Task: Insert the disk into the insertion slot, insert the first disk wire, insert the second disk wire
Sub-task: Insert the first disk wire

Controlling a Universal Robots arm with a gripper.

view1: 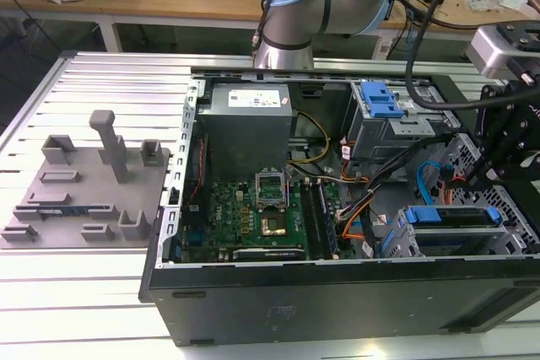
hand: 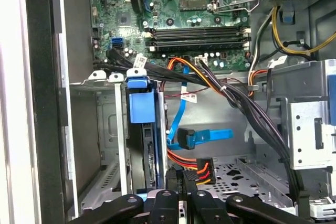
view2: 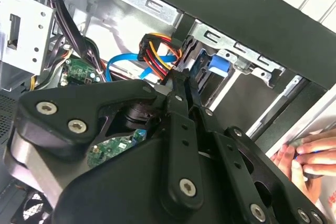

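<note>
Well, the disk (hand: pixel 140 109) with its bright blue frame sits inside the insertion slot (hand: pixel 107 129), so the first step looks done. The step in hand seems to be the first disk wire. The gripper (view2: pixel 181 80) hangs at the top of the open computer case (view1: pixel 337 309), with only its fingertips reaching in. Its fingers (view2: pixel 179 124) are pressed close together on a black plug (hand: pixel 195 170) with red, yellow and black wires. The disk is close beside the fingertips. The plug does not look pushed into it yet, though the spot where they would meet is hard to see. A blue cable (hand: pixel 210 136) with a dark end hangs loose just past the fingertips, between them and the green board (hand: pixel 194 24). It is likely the second disk wire. To go in, the plug would need to line up straight with the socket on the disk's end and be pushed gently, without snagging the blue cable. A person's hand (view2: pixel 307 153) is outside the case wall, well apart from the fingers.
</note>
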